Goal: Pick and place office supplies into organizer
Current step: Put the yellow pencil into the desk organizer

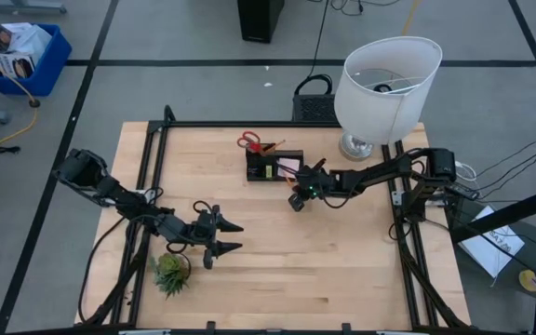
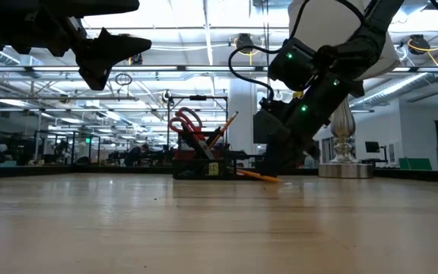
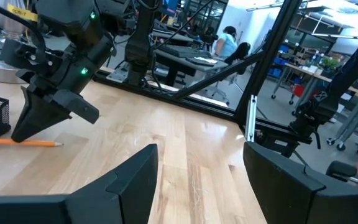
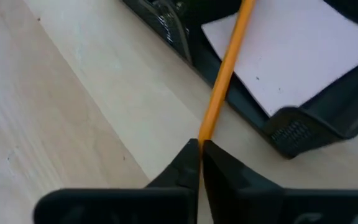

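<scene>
Only via right wrist view — right gripper (image 4: 199,163) jaws shut on pencil (image 4: 224,73).

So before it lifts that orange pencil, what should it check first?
1. Right hand shut on the pencil: ok.
2. Grip near the middle: not ok, it pinches one end.
3. Pencil free: cannot tell; it lies across the organizer over the pink pad.
4. Slot free beside the scissors: cannot tell.
5. Left hand open and clear, near the plant: ok.
</scene>
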You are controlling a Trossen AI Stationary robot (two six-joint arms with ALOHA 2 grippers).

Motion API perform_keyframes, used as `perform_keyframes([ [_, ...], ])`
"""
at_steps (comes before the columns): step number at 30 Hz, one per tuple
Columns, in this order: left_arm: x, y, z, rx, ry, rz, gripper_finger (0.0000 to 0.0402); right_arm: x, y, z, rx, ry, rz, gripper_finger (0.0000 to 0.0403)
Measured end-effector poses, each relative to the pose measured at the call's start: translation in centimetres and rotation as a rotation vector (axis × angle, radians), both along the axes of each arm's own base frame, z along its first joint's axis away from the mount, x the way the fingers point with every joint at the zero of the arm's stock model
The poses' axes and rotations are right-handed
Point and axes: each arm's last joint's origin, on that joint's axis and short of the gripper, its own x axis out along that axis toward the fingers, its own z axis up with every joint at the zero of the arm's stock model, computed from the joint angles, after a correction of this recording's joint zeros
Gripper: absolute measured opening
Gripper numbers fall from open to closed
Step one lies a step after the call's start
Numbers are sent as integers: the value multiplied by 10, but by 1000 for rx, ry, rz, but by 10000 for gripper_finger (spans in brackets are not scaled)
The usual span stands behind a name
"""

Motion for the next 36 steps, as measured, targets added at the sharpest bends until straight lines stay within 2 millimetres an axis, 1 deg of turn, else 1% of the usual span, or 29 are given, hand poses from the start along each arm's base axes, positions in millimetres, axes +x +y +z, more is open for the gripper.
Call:
perform_keyframes([
  [9, 0, 0, 0, 0, 0, 0, 244, 1, 0, 1, -3, -8, 5, 4],
  [16, 0, 0, 0, 1, 0, 0, 244, 1, 2, 1, 94, -36, 2, 19],
  [19, 0, 0, 0, 0, 1, 0, 244, 2, 6, 1, 79, -39, -11, 41],
  [22, 0, 0, 0, -5, 2, 0, 244, 4, 10, 2, 43, -53, -21, 75],
  [26, 0, 0, 0, -6, 5, 1, 244, 8, 14, 6, 43, -111, -14, 127],
  [29, 0, 0, 0, -8, 5, 7, 244, 8, 16, 6, 22, -102, 6, 156],
  [32, 0, 0, 0, -9, 5, 14, 244, 8, 15, -1, -18, -67, -30, 170],
  [36, 0, 1, -1, -8, 6, 17, 244, 13, 14, -19, -36, -53, -49, 172],
])
